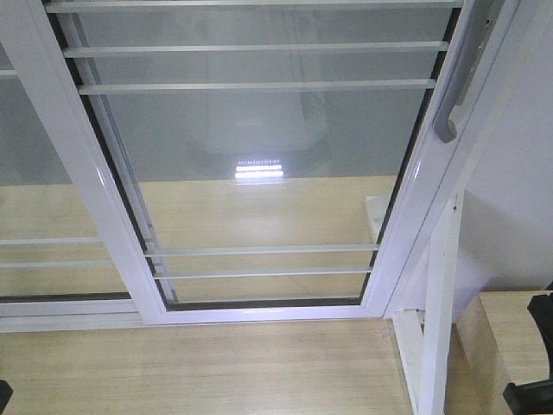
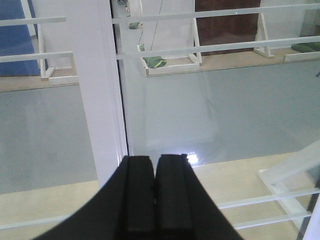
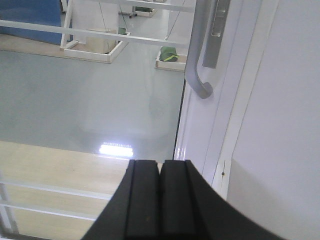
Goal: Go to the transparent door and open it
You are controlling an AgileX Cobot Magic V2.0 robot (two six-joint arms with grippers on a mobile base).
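Right gripper (image 3: 160,172) pressed together, empty, pointing below pull handle (image 3: 196,55): nearest arm for the pull. Left gripper (image 2: 155,167) likewise pressed together, idle. Transparent door (image 1: 259,147) directly ahead, apparently closed.

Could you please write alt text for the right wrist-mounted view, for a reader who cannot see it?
The right gripper, black jaws shut and empty, fills the bottom centre, pointing at the tall clear glass door in its white frame. The door's long grey curved pull handle hangs at upper right, above the jaws and untouched.
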